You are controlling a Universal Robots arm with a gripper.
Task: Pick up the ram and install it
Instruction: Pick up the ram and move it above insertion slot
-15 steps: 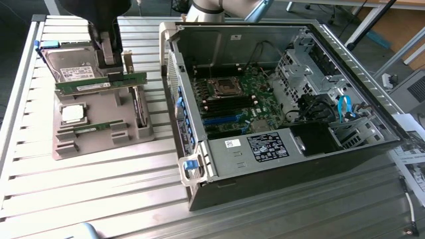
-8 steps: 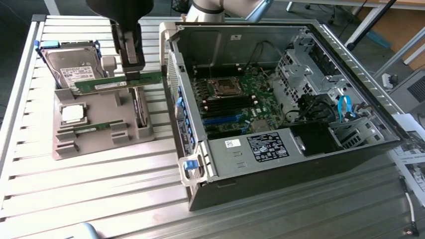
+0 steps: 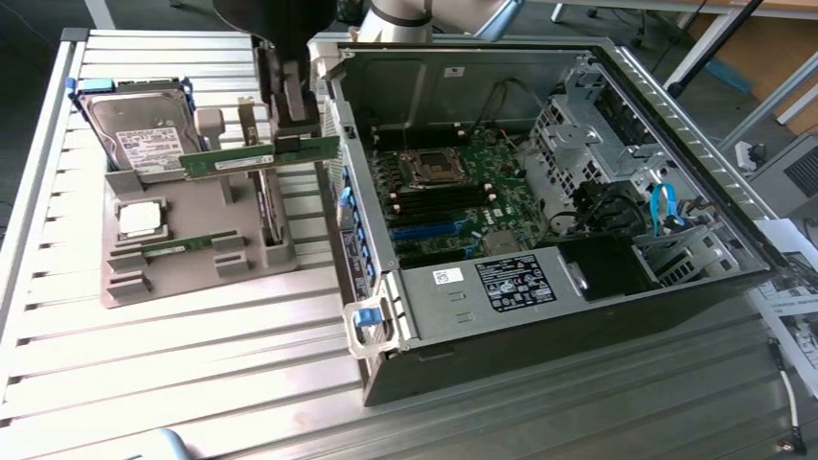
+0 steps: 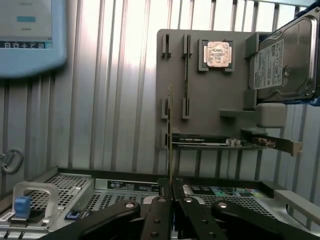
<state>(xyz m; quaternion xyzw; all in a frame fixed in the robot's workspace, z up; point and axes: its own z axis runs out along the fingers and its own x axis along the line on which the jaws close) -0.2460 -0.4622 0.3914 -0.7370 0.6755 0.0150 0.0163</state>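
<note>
One ram (image 3: 243, 161) sticks out from the hand (image 3: 295, 142), pinched partway along.

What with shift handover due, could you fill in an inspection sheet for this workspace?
Surface: ribbed metal table, bearing grey holder and open computer case.
Job's things: ram held above the holder; second ram lies in it.
Clutter: hard drive, processor.
Grippers: end effector shut on the ram.
Cables: blue cable inside the case.
Surroundings: papers at the exterior view's right.
</note>
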